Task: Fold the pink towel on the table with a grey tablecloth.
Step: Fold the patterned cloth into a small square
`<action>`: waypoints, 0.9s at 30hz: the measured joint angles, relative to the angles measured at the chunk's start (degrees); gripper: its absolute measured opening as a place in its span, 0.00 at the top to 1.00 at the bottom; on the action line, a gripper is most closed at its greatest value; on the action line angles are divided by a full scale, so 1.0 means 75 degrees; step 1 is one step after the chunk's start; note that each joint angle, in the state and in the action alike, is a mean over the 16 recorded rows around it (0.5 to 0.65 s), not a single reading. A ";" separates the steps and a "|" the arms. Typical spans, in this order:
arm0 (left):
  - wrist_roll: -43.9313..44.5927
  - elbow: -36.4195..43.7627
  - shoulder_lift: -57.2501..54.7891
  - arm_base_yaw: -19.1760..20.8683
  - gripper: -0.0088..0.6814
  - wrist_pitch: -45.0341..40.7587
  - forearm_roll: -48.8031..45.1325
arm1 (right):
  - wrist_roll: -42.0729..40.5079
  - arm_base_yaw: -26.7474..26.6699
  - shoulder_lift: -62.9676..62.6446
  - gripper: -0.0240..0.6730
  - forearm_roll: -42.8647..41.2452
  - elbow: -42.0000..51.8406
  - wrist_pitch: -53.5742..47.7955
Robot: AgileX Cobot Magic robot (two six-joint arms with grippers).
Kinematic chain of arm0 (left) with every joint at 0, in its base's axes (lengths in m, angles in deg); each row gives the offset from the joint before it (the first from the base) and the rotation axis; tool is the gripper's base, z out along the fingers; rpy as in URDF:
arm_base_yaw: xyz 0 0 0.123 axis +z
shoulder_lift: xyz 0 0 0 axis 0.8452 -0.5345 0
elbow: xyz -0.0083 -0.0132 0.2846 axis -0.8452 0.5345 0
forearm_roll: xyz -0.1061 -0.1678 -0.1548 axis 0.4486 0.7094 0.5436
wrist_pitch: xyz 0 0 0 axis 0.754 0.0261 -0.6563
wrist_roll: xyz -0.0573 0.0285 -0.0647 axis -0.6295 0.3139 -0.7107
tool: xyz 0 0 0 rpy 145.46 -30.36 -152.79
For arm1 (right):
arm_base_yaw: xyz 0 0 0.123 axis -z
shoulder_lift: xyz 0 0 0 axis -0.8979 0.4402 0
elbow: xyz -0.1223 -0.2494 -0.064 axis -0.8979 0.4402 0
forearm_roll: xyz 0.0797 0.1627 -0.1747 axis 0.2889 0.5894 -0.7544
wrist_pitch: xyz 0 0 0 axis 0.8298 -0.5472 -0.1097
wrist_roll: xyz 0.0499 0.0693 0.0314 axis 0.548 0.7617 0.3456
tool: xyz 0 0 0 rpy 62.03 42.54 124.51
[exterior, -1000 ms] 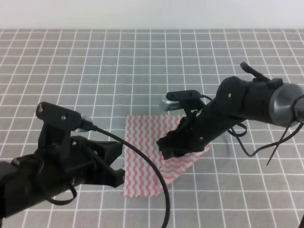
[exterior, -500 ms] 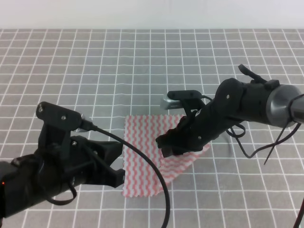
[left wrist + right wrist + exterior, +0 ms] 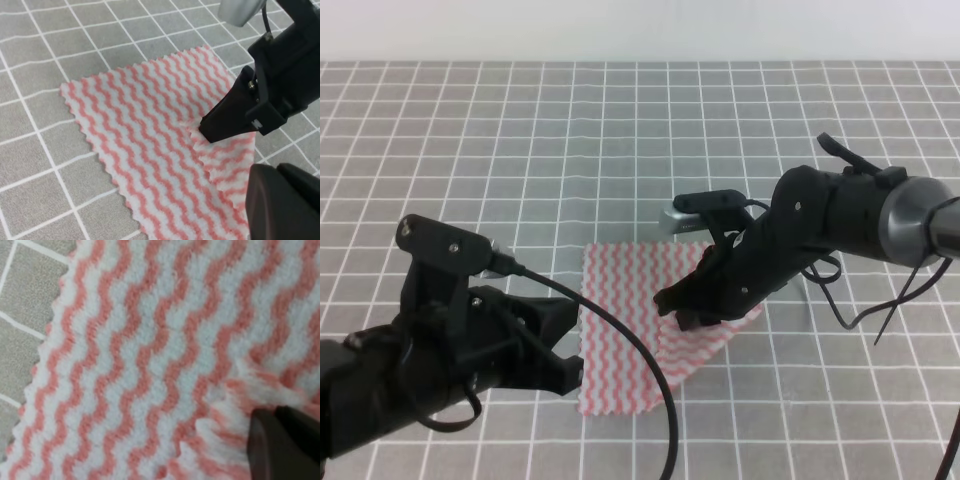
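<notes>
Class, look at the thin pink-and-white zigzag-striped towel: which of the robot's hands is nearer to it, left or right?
Right. The right hand is on the thin pink-and-white zigzag-striped towel, pinching a bunched corner folded over it. The left hand sits just beside the towel's left edge, not touching it.

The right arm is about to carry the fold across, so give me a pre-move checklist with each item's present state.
1. Right hand closed on the towel: ok, a pinched corner puckers at its tip.
2. Corner lifted over the rest of the towel: ok, a raised flap shows beside the hand.
3. Rest of the towel flat on the table: ok, the near and left edges lie smooth.
4. Left hand out of the fold path: not ok, it sits at the towel's left edge.
5. Left hand open or shut: cannot tell, only a dark finger shows at the wrist view's bottom.
6. Cable over the towel's near corner: not ok, it could snag.
</notes>
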 joint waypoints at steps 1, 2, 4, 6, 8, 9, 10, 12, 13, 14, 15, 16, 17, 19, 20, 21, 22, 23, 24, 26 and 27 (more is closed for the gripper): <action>0.0000 0.0000 0.0000 0.0000 0.99 0.0000 -0.0002 | 0.0014 0.0000 -0.0003 0.94 -0.0039 -0.0030 -0.0044; 0.0000 0.0000 0.0000 0.0000 0.99 0.0000 -0.0004 | 0.0022 0.0001 -0.0017 0.95 -0.0074 -0.0069 -0.0087; 0.0000 0.0000 0.0000 0.0000 0.99 0.0000 -0.0008 | 0.0030 0.0000 -0.0027 0.97 -0.0117 -0.0158 -0.0156; 0.0000 -0.0002 -0.0003 0.0001 0.99 0.0008 -0.0009 | 0.0025 -0.0001 -0.0037 0.98 -0.0136 -0.0253 -0.0213; 0.0000 -0.0004 -0.0006 0.0002 0.99 0.0016 -0.0009 | 0.0019 -0.0001 -0.0047 0.98 -0.0156 -0.0341 -0.0278; 0.0000 -0.0004 -0.0006 0.0002 0.99 0.0016 -0.0012 | 0.0016 -0.0001 -0.0053 0.98 -0.0165 -0.0386 -0.0309; 0.0000 -0.0004 -0.0006 0.0002 0.99 0.0016 -0.0014 | 0.0012 -0.0001 -0.0051 0.98 -0.0167 -0.0434 -0.0321; 0.0001 -0.0004 -0.0006 0.0002 0.99 0.0016 -0.0014 | 0.0000 -0.0001 -0.0052 0.97 -0.0182 -0.0520 -0.0373; 0.0002 -0.0004 -0.0006 0.0002 0.99 0.0016 -0.0014 | -0.0008 -0.0001 -0.0054 0.95 -0.0186 -0.0563 -0.0382; 0.0003 -0.0004 -0.0006 0.0002 0.99 0.0016 -0.0014 | -0.0015 0.0000 -0.0054 0.92 -0.0186 -0.0602 -0.0381; 0.0005 -0.0004 -0.0006 0.0002 0.99 0.0016 -0.0014 | -0.0022 0.0000 -0.0047 0.90 -0.0186 -0.0636 -0.0374; 0.0007 -0.0004 -0.0006 0.0002 0.99 0.0016 -0.0014 | -0.0028 0.0000 -0.0038 0.88 -0.0186 -0.0656 -0.0358; 0.0009 -0.0004 -0.0006 0.0002 0.99 0.0016 -0.0014 | -0.0034 0.0000 -0.0029 0.86 -0.0185 -0.0678 -0.0340; 0.0013 -0.0004 -0.0006 0.0002 0.99 0.0016 -0.0014 | -0.0038 -0.0001 0.0003 0.81 -0.0183 -0.0699 -0.0300; 0.0015 -0.0004 -0.0006 0.0002 0.99 0.0016 -0.0014 | -0.0041 -0.0001 0.0015 0.78 -0.0181 -0.0705 -0.0280; 0.0017 -0.0004 -0.0006 0.0002 0.99 0.0016 -0.0014 | -0.0044 -0.0001 0.0027 0.75 -0.0179 -0.0709 -0.0258; 0.0018 -0.0002 -0.0003 0.0001 0.99 0.0008 -0.0017 | -0.0051 -0.0001 0.0040 0.72 -0.0178 -0.0714 -0.0234; 0.0020 0.0000 0.0000 0.0000 0.99 0.0000 -0.0021 | -0.0060 -0.0001 0.0052 0.69 -0.0176 -0.0719 -0.0209; 0.0022 0.0000 0.0000 0.0000 0.99 0.0000 -0.0021 | -0.0071 -0.0001 0.0064 0.66 -0.0173 -0.0724 -0.0180; 0.0026 0.0000 0.0000 0.0000 0.99 0.0000 -0.0021 | -0.0094 -0.0001 0.0087 0.61 -0.0165 -0.0733 -0.0117; 0.0028 0.0000 0.0000 0.0000 0.99 0.0000 -0.0021 | -0.0104 -0.0001 0.0096 0.58 -0.0161 -0.0738 -0.0084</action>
